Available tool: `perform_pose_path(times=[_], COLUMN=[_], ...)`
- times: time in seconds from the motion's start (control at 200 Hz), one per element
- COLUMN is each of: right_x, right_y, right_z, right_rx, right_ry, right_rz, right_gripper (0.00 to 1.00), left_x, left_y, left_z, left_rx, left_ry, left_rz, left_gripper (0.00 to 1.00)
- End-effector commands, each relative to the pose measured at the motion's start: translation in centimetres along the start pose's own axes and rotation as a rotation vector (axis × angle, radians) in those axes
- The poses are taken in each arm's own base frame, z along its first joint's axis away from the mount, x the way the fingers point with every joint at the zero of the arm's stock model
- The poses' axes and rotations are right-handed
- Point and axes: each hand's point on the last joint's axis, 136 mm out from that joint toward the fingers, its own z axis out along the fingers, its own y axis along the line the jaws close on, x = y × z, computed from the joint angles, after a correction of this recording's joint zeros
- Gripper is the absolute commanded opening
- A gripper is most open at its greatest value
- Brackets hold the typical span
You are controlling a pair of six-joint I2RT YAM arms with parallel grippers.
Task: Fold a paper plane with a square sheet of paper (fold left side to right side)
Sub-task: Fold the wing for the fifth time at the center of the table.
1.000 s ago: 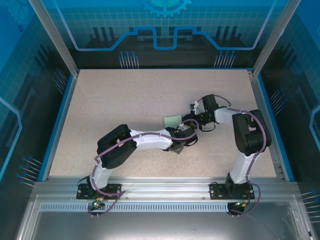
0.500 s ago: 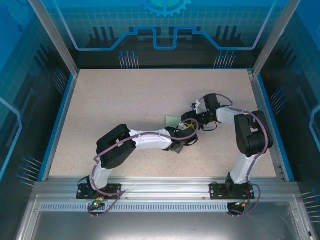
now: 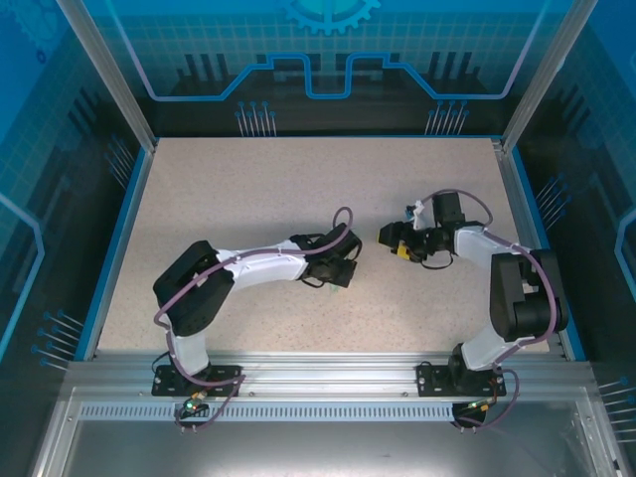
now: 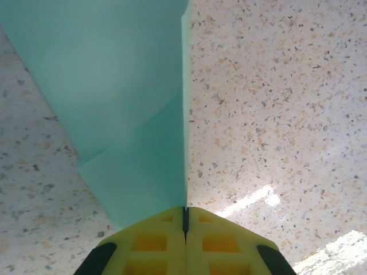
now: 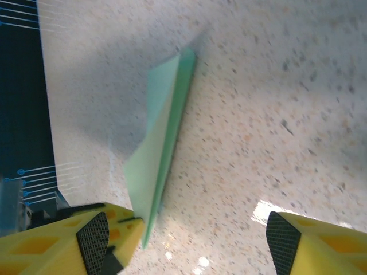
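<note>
Worktop [image 3: 248, 199] of speckled beige, edged in blue, is seen from above inside blue-lit panels. Left arm [image 3: 248, 270] is stretched from its base toward the middle of the worktop. Right arm [image 3: 517, 298] is bent inward from the right side. The two pincers are placed near each other around the centre, apart, with bare surface between them. Sheet of paper [image 4: 132, 103], pale mint green and unmarked, is located at the left pincer [image 4: 184, 220]. In the left wrist view its lower end is nipped between the yellow fingers [image 4: 149, 243], which are pressed tight together with the paper's straight edge running up from the seam. Two overlapping layers are made out, with a slanted fold edge crossing the lower part. In the right wrist view the paper is seen folded and nearly edge-on, a grey shadow thrown on the worktop beside it. Right pincer [image 5: 200, 240] is spread wide with nothing between its fingers. One finger [image 5: 109, 235] is placed just beside the paper's lower tip; contact cannot be told.
</note>
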Motion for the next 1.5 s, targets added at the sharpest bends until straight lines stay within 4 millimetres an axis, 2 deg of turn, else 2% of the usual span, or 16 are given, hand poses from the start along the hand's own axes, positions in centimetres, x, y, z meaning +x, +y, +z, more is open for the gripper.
perform_pose_path(times=[0.0,0.18,0.35,0.365,0.395,0.495,0.69,0.81,1.086,1.156,1.246,1.371,1.456,1.496], right_x=[0.7,1.0,1.0,0.3,0.1,0.3,1.4,2.1,2.4,2.4,2.5,2.5,2.6,2.5], right_y=[0.2,1.3,1.1,1.8,2.0,2.3,1.3,0.7,1.1,1.1,1.0,1.2,1.5,1.6], right_z=[0.8,2.2,4.4,4.5,4.9,6.1,7.1,7.6,7.6,7.6,7.5,7.4,7.4,7.4], right_rx=[-0.018,-0.046,-0.014,-0.027,-0.024,0.015,0.081,0.095,0.095,0.098,0.101,0.093,0.088,0.087], right_ry=[0.002,0.027,0.097,0.09,0.093,0.131,0.175,0.203,0.225,0.229,0.232,0.237,0.24,0.238], right_rz=[-0.033,0.009,0.178,0.172,0.187,0.209,0.256,0.273,0.269,0.269,0.266,0.266,0.264,0.26], right_gripper=[0.77,0.81,0.78,0.78,0.78,0.75,0.63,0.51,0.25,0.22,0.21,0.16,0.09,0.08], left_x=[0.0,0.1,0.3,0.2,0.3,0.4,0.5,0.6,1.4,1.6,1.9,2.0,1.9,2.0], left_y=[-2.4,-2.3,-2.4,-2.4,-2.4,-2.4,-2.3,-2.3,-1.9,-1.8,-1.6,-1.9,-2.3,-2.3], left_z=[-0.4,-0.1,0.1,0.1,0.2,0.2,0.3,0.2,0.2,0.2,0.1,-0.6,-1.2,-1.5], left_rx=[0.208,0.291,0.311,0.312,0.313,0.317,0.316,0.314,0.303,0.301,0.286,0.266,0.239,0.213], left_ry=[0.011,0.014,0.025,0.025,0.026,0.028,0.029,0.029,0.026,0.026,0.027,0.008,-0.009,-0.015], left_rz=[-0.073,-0.123,-0.133,-0.132,-0.132,-0.131,-0.127,-0.115,-0.034,-0.011,0.018,0.061,0.089,0.107], left_gripper=[0.0,0.0,0.0,0.0,0.0,0.0,0.0,0.0,0.0,0.0,0.05,0.18,0.33,0.37])
